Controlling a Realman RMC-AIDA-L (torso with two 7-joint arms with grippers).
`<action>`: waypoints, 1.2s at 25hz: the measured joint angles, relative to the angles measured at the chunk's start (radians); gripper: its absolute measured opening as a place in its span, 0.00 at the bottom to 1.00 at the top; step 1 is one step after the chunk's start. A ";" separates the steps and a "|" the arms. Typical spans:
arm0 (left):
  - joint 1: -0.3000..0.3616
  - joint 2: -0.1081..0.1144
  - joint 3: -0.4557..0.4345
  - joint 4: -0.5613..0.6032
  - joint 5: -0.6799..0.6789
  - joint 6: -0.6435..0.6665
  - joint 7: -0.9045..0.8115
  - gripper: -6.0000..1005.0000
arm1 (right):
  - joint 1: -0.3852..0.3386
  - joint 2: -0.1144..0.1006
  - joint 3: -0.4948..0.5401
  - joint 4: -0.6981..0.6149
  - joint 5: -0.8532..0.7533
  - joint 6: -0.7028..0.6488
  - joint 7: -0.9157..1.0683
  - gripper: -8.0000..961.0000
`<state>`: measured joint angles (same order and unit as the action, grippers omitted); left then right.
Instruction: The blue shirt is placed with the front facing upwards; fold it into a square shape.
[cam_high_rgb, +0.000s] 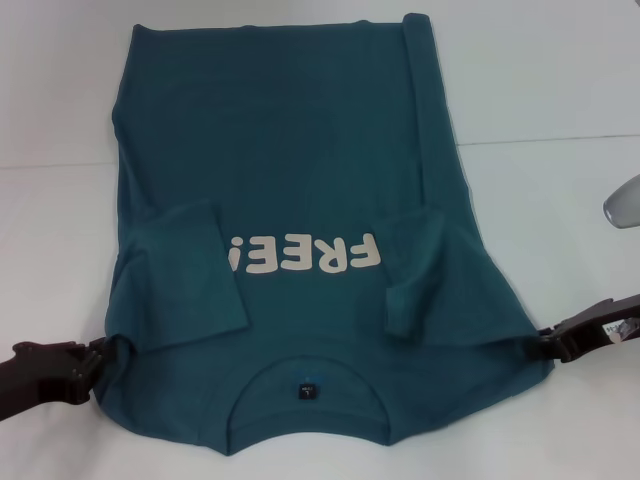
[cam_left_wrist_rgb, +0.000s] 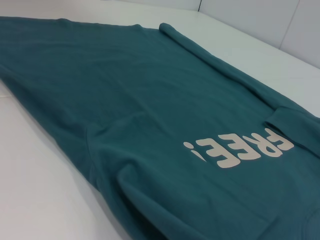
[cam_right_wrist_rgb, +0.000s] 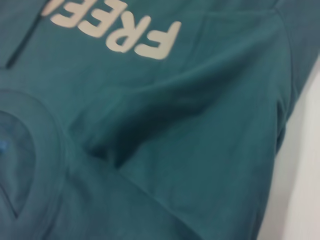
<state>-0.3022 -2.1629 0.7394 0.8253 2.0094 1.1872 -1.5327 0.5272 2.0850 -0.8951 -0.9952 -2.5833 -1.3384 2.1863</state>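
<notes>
The blue shirt (cam_high_rgb: 300, 180) lies flat on the white table with its collar (cam_high_rgb: 308, 395) toward me and the off-white "FREE!" lettering (cam_high_rgb: 305, 255) upside down. Both short sleeves are folded inward over the chest, and the shirt's right side edge is rolled into a long ridge (cam_high_rgb: 425, 110). My left gripper (cam_high_rgb: 97, 365) pinches the puckered shoulder corner at the near left. My right gripper (cam_high_rgb: 547, 346) is closing on the opposite shoulder corner, where the fabric is drawn to a point. The left wrist view shows the shirt (cam_left_wrist_rgb: 130, 100) and its lettering (cam_left_wrist_rgb: 240, 150); the right wrist view shows the shirt (cam_right_wrist_rgb: 200, 150) close up, with the collar (cam_right_wrist_rgb: 35, 150).
The white table (cam_high_rgb: 560, 80) extends around the shirt on every side. A grey rounded metal object (cam_high_rgb: 624, 203) pokes in at the right edge of the head view, above my right arm.
</notes>
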 joint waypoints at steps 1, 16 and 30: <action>0.000 0.000 0.000 0.000 0.000 0.000 0.000 0.04 | 0.001 0.000 -0.005 0.000 -0.007 0.003 0.001 0.27; -0.004 0.003 -0.035 0.025 -0.002 0.038 -0.015 0.04 | -0.034 0.002 -0.027 -0.146 -0.002 -0.158 0.142 0.04; -0.009 0.030 -0.067 0.024 0.001 0.093 -0.027 0.04 | -0.037 -0.009 0.020 -0.176 -0.066 -0.247 0.237 0.04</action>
<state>-0.3113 -2.1332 0.6724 0.8497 2.0109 1.2800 -1.5595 0.4899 2.0765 -0.8752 -1.1715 -2.6497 -1.5856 2.4232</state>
